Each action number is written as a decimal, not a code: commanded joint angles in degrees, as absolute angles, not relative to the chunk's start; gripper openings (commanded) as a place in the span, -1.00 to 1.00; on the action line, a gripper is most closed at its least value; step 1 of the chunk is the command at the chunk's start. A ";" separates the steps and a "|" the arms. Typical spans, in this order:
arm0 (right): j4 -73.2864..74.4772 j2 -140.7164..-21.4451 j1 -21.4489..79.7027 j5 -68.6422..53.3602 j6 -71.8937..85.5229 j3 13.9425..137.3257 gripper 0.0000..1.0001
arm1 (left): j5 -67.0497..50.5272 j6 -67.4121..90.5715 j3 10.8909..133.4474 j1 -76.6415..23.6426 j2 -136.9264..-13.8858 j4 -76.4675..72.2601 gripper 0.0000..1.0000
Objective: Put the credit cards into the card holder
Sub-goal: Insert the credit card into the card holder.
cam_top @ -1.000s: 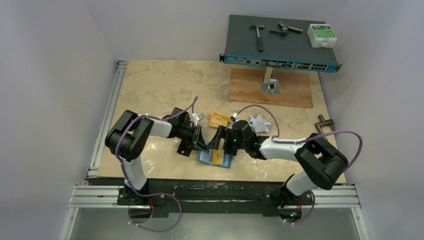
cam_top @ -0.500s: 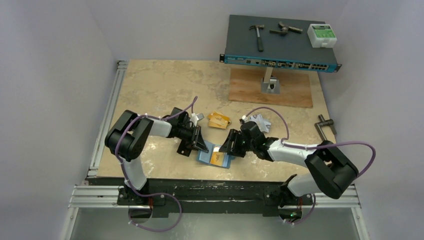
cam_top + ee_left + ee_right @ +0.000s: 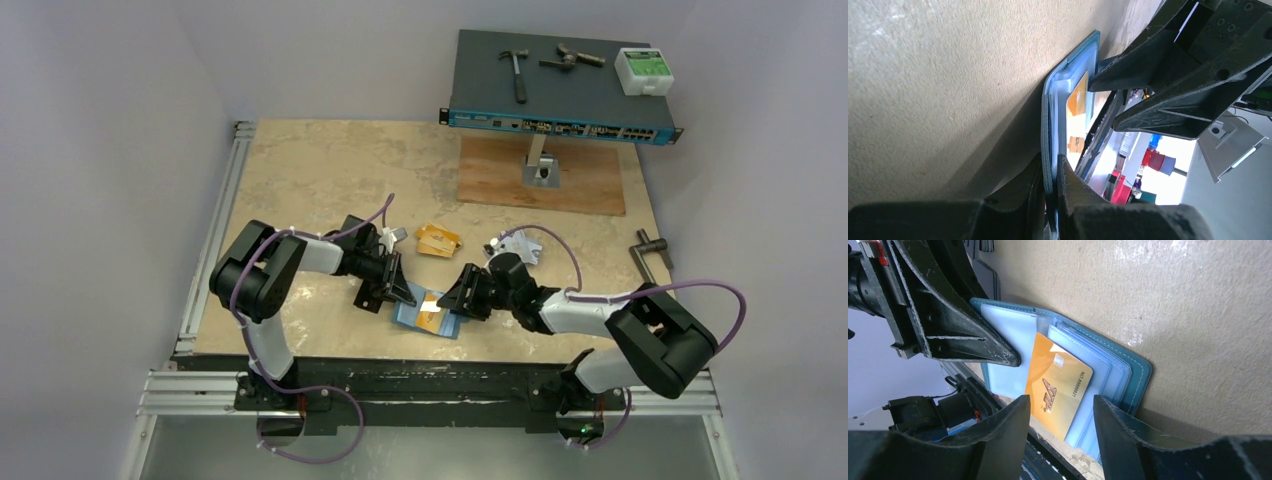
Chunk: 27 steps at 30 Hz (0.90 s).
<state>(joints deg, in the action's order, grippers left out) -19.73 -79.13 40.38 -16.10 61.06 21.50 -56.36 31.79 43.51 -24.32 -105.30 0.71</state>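
Left hand (image 3: 1050, 165) clamped on card holder (image 3: 410, 318) edge, at near edge of worktop (image 3: 320, 170). Right hand (image 3: 1060, 400) spread, empty, just short of orange credit card (image 3: 1058, 385) in holder pocket.

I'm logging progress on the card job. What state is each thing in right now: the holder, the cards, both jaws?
card holder: open on the table, one edge pinched
orange card: partly in a pocket, sticking out
left gripper: jaws shut on the card holder
right gripper: jaws open
orange stack: loose on the table, outside the holder
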 commanded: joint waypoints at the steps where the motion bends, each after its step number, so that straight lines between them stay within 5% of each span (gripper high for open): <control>1: -19.07 -80.34 40.81 -17.44 63.59 18.72 0.00 | -56.43 30.15 43.62 -23.88 -103.58 -0.09 -0.89; 20: -27.52 -83.27 41.76 -19.83 65.91 19.25 -0.09 | -53.83 28.20 44.53 -23.89 -103.45 4.18 -0.89; 27: -16.29 -77.58 41.77 -16.69 60.98 23.52 -0.08 | -51.41 25.95 45.11 -23.95 -102.40 6.74 -0.89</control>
<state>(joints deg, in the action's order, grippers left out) -22.96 -80.88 41.41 -18.76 64.16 20.93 -54.26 28.88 43.72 -24.27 -104.75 4.73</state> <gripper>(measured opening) 0.458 0.100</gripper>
